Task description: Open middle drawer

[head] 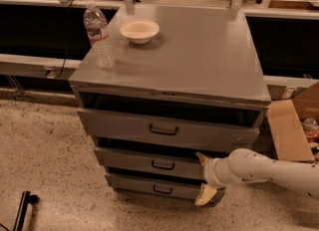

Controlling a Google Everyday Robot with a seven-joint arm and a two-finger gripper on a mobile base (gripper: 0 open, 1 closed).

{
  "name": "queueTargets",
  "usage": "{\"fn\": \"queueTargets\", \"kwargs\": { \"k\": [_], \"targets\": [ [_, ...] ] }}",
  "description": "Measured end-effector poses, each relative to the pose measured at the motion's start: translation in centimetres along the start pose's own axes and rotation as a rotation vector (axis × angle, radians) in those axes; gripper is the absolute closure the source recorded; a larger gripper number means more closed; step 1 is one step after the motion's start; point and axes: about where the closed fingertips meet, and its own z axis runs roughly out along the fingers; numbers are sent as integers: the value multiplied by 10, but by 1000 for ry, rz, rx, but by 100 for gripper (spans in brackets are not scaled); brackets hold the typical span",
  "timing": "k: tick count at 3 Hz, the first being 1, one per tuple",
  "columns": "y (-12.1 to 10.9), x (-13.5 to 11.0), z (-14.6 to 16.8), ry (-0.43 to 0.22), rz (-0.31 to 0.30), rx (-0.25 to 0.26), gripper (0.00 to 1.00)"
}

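Note:
The grey cabinet point(199, 60) has three drawers, each with a black loop handle. The middle drawer point(144, 161) has a medium-height front and its handle point(163, 165) is at the centre. It sits a little out, with a dark gap above it. My gripper point(203, 177) is at the right end of that drawer's front, well to the right of the handle. It is open and empty. One cream fingertip point(201, 157) is near the drawer's top edge and the other is down by the bottom drawer point(149, 187).
The tall top drawer point(164, 129) stands slightly out. A water bottle point(98, 33) and a white bowl point(139, 30) stand on the cabinet top. An open cardboard box point(294, 125) is on the floor at the right. A black object point(22, 210) lies at the lower left.

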Motion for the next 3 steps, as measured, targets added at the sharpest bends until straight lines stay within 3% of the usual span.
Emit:
{"fn": "queueTargets", "kwargs": {
  "k": [1,2,3],
  "targets": [
    [-21,13,12,22,36,4,6],
    [-19,22,24,42,61,-25,24],
    [7,26,30,56,74,-80,48]
  ]
}}
